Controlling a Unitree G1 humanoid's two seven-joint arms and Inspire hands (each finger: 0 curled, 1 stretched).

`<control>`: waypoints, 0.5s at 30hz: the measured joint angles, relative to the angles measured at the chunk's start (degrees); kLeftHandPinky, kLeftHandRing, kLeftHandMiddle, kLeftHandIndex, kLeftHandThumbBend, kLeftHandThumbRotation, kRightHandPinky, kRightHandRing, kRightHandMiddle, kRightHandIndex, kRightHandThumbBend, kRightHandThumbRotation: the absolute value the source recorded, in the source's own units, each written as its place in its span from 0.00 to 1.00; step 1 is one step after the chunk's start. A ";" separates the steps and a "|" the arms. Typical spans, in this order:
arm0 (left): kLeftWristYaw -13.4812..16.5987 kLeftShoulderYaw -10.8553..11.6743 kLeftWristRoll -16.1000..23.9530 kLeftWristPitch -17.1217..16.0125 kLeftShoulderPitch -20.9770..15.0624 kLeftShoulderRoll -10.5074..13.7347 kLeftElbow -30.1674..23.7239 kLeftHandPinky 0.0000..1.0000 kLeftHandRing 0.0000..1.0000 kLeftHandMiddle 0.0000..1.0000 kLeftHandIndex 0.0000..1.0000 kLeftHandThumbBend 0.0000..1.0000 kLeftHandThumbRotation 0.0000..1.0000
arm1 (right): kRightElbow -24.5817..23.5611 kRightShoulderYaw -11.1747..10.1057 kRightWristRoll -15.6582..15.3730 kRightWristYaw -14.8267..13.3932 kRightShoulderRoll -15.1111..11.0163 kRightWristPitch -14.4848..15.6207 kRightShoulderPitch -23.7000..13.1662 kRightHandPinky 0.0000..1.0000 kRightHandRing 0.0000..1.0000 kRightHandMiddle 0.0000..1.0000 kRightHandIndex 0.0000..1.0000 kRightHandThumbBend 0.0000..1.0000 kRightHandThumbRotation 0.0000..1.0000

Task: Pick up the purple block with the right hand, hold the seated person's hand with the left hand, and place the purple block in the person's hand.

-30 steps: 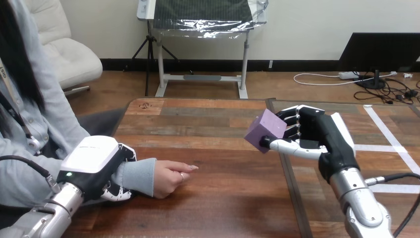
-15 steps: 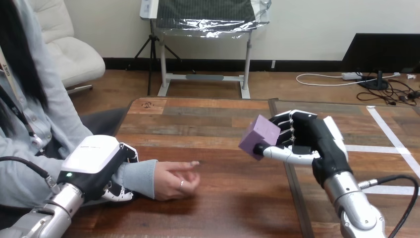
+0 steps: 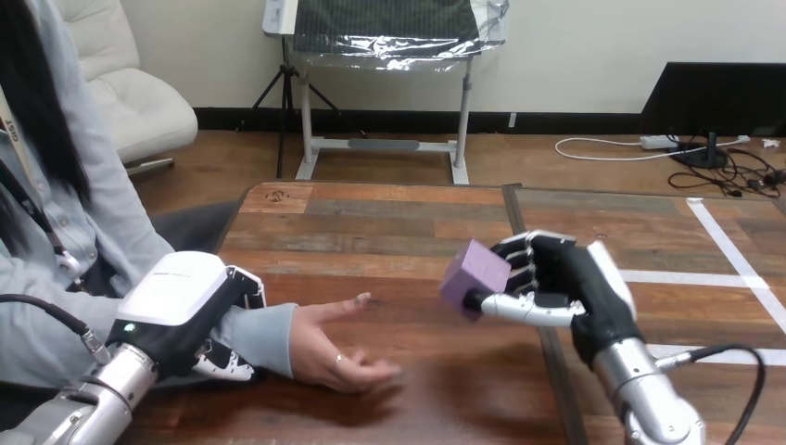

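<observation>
The wooden table [image 3: 371, 222] is split by a dark seam [image 3: 511, 215] running front to back, right of its middle — and beyond that seam, on the table's right part, lie white tape strips [image 3: 690, 276].

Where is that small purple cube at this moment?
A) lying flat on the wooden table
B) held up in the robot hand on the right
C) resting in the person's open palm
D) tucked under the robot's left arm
B: the small purple cube sits pinched in the right robot hand, above the wooden table and apart from the person's hand.
</observation>
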 measured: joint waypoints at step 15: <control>-0.94 0.20 -1.32 -0.43 2.22 0.60 -6.73 0.31 0.31 0.34 0.35 0.88 0.00 | 3.49 0.91 -1.02 0.03 2.77 -0.12 -0.03 0.36 0.41 0.49 0.50 0.75 0.00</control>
